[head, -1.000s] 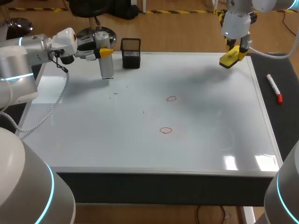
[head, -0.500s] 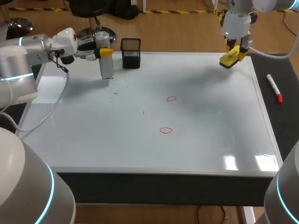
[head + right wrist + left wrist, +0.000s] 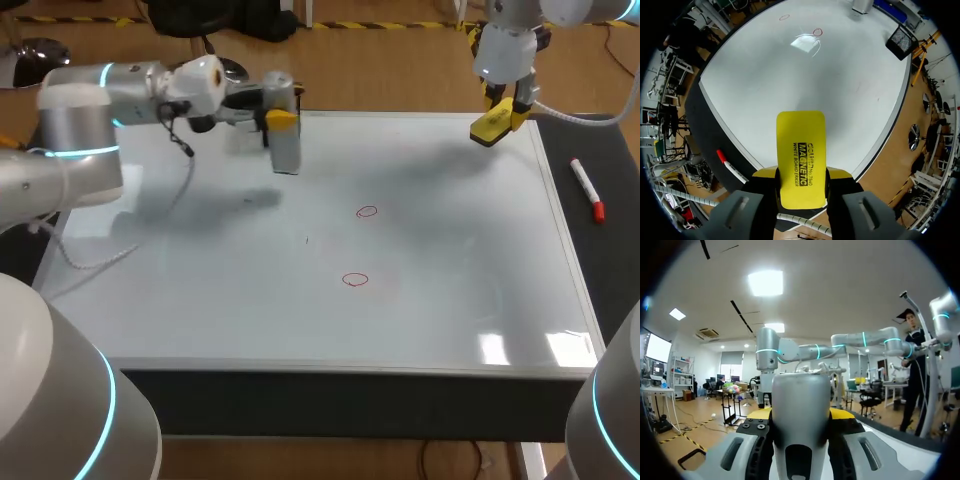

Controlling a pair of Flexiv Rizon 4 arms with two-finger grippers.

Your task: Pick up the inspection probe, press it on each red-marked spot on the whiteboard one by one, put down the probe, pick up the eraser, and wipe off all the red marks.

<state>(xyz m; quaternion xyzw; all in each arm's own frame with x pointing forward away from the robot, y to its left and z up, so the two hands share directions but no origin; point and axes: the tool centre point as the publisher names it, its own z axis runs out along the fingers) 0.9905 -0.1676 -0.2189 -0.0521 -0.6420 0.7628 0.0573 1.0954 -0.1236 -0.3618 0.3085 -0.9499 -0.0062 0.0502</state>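
The whiteboard (image 3: 450, 260) lies flat on the bench (image 3: 615, 265) and covers most of it. Two marks sit near the board's middle, one (image 3: 367, 212) behind the other (image 3: 355, 280), a little apart. At the back, left of the middle, the left tool (image 3: 280, 118) grips the probe (image 3: 287, 152), which points down at the board. A basket (image 3: 901, 36) stands at the back edge near it. Over the back right corner, the right tool (image 3: 503, 112) grips the eraser (image 3: 491, 127). A marker (image 3: 587, 189) lies on the bench, right of the board.
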